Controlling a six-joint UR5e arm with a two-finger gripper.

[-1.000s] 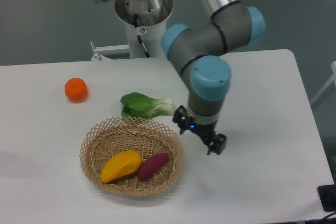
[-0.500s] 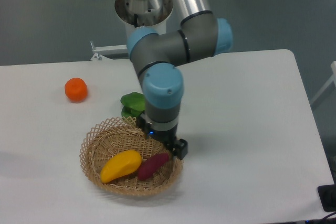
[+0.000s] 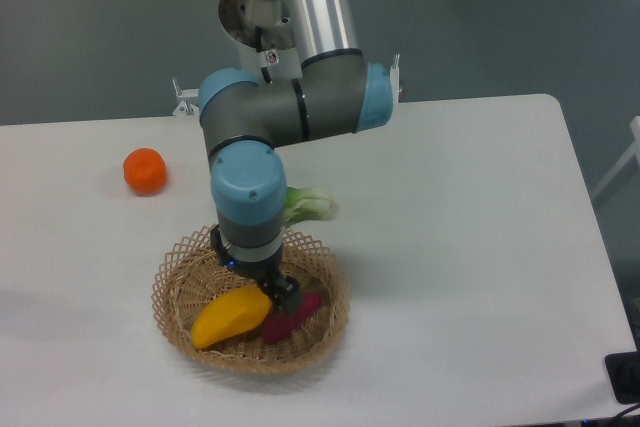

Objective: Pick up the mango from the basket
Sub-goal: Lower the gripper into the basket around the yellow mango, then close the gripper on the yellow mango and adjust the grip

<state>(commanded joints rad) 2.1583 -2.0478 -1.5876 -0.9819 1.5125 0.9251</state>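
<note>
Setting: we log this as a robotics lab or test cell. Evidence we see: an industrial arm (image 3: 300,107) with grey links and blue joint caps, mounted on a metal pedestal (image 3: 262,17) behind a plain white desk (image 3: 470,247); grey carpet-like floor (image 3: 500,17); produce laid out as test props.

Silver tube links, dark grey joint housings, light blue end caps, small black jaws, blue status light.

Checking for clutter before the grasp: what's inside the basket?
Inside the basket: the mango and a purple sweet potato, lying next to each other. The hand sits over both, covering part of each; its jaw state isn't visible.
</note>
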